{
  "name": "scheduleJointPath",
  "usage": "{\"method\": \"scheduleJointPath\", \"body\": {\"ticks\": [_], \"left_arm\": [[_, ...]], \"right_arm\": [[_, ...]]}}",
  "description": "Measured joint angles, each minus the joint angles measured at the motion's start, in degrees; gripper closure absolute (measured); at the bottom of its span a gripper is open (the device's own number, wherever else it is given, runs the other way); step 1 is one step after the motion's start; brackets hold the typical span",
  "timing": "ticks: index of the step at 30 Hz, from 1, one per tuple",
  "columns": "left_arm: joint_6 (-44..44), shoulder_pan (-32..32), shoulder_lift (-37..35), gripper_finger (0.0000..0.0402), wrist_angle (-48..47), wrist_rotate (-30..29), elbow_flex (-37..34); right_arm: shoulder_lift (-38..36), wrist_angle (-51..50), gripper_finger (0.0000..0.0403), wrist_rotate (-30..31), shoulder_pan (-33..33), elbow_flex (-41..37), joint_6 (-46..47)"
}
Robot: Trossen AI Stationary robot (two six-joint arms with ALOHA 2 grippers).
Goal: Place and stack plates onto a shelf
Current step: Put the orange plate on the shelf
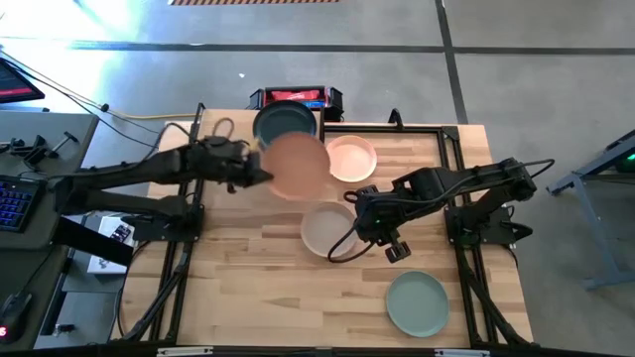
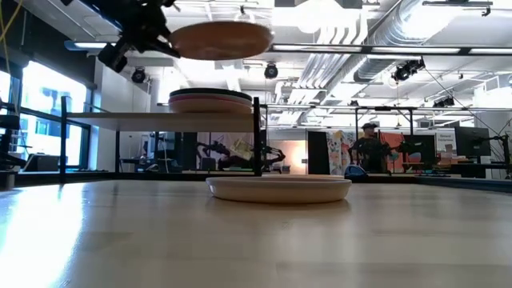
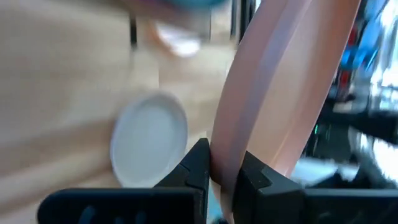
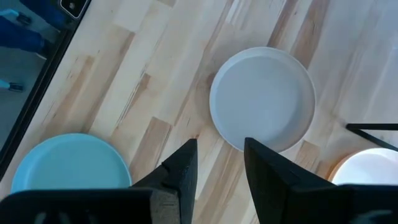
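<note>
My left gripper (image 1: 260, 171) is shut on a terracotta plate (image 1: 300, 166) and carries it high above the table (image 2: 220, 40), next to the shelf's stack. The shelf (image 2: 152, 118) is a light panel on black posts. A stack topped by a dark green plate (image 1: 286, 123) rests flat on it (image 2: 212, 99). A peach plate (image 1: 351, 157) lies beside the stack. A beige plate (image 1: 327, 228) lies flat on the tabletop (image 2: 278, 189). My right gripper (image 4: 221, 163) hangs open high above the table, next to that beige plate (image 4: 262, 98). A sage green plate (image 1: 417, 302) lies near the table's near right corner. My left gripper pinches the terracotta plate's rim (image 3: 225, 163) between its two fingers, one on each face, at the plate's left edge. The fingers come in slanting down from the table's left. The plate is lifted clear and sits nearly level, sticking out beyond the fingertips.
Black frame rails (image 1: 451, 149) run along the table's sides and far edge. A red and black box (image 1: 296, 97) stands behind the far edge. Bare wood lies at the table's near left (image 1: 248, 288). People and equipment show in the room beyond the table.
</note>
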Motion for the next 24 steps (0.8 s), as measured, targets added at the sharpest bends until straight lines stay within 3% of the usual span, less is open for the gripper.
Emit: {"method": "scheduleJointPath", "body": {"ticks": [12,24], "left_arm": [[1.07,12.13,-9.49,0.038,-5.52,-18.04,0.0],[-6.0,19.66,-12.27,0.038,-16.37,-22.1,0.0]], "right_arm": [[0.02,0.0,0.0292,-0.09,0.0,0.0,0.0],[0.04,0.02,0.0292,-0.06,0.0,0.0,-0.09]]}}
